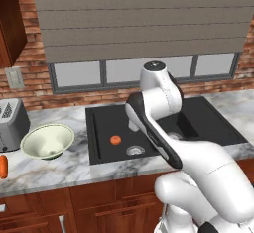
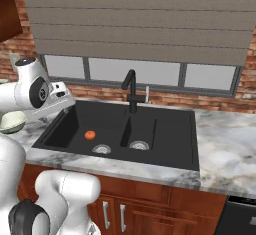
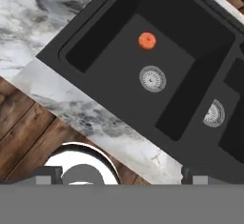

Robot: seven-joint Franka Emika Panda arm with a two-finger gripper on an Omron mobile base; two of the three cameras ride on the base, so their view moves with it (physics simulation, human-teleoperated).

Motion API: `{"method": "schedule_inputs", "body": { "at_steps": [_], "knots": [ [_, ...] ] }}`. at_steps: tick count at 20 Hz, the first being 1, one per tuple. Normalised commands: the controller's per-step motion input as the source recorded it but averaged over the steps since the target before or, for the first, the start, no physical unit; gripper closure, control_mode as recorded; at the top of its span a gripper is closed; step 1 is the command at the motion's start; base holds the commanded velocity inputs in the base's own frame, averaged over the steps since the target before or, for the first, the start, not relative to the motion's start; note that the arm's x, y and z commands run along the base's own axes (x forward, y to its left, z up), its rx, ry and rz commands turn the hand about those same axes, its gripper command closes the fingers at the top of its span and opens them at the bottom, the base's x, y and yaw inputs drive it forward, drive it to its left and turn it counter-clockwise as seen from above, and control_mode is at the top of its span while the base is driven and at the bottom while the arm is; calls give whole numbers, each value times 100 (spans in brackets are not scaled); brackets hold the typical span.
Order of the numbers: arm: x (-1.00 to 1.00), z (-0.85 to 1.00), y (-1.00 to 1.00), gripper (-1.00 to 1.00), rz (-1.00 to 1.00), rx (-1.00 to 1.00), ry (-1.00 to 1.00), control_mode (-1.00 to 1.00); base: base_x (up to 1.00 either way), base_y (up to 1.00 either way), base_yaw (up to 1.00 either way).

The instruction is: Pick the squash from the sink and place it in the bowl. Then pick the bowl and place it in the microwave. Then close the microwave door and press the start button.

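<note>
Looking down through my hand camera, my gripper point(image 3: 119, 178) sits at the bottom centre of the frame, its two dark fingertips spread as wide as they go, with nothing between them. The squash point(image 3: 147, 40), a small round orange lump, lies in the upper middle of that frame, a little right of my centre line and well apart from my fingertips. It rests on the floor of one basin of the black sink point(image 3: 52, 51), just above a round steel drain point(image 3: 152, 78) (the drain falls between me and the squash). Being roundish, the squash shows no clear long axis, so I judge that any jaw angle would serve. In the left base view the squash point(image 1: 115, 140) sits left of centre, and the cream bowl point(image 1: 48, 141) stands further left on the marble counter point(image 1: 74, 170). I judge my next move is forward and down, towards the frame's top.
</note>
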Motion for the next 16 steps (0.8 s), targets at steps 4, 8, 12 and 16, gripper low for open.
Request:
{"method": "schedule_inputs", "body": {
  "at_steps": [4,8,12,16],
  "knots": [
    [42,-51,0,-100,4,-2,21,-100,0,0,0],
    [49,-73,0,-100,8,-7,13,-100,0,0,0],
    [41,-76,-5,-100,13,-1,1,-100,0,0,0],
    [42,-54,-2,-100,11,0,0,-100,0,0,0]
  ]
}}
